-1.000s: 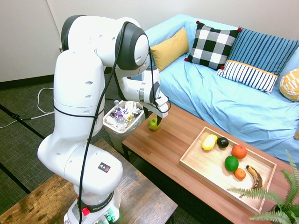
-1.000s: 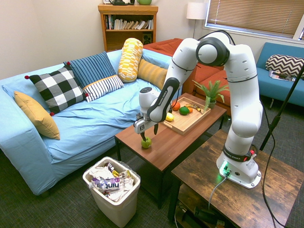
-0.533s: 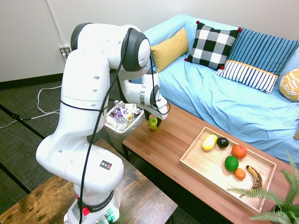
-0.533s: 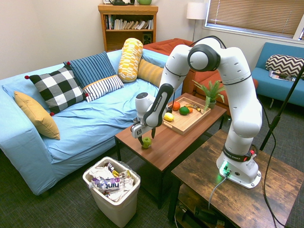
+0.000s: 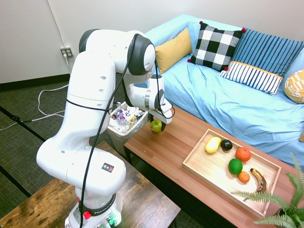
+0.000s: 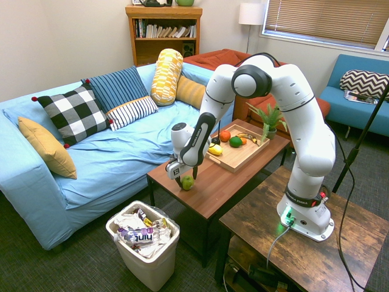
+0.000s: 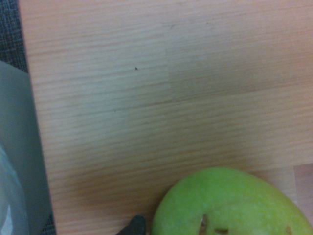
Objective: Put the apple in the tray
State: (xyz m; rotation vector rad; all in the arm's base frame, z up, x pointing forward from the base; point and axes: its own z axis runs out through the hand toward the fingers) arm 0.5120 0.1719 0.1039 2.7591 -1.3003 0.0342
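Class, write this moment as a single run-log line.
gripper: open, fingers astride apple | green apple: on coffee table, outside tray | wooden tray: holds other fruit | placing: not yet done

So the wooden coffee table (image 5: pixel 170 142) has a green apple (image 5: pixel 156 126) and a shallow wooden tray (image 5: pixel 202 169) sitting on it.

The tray (image 5: pixel 198 169) is smooth, pale, matt wood.
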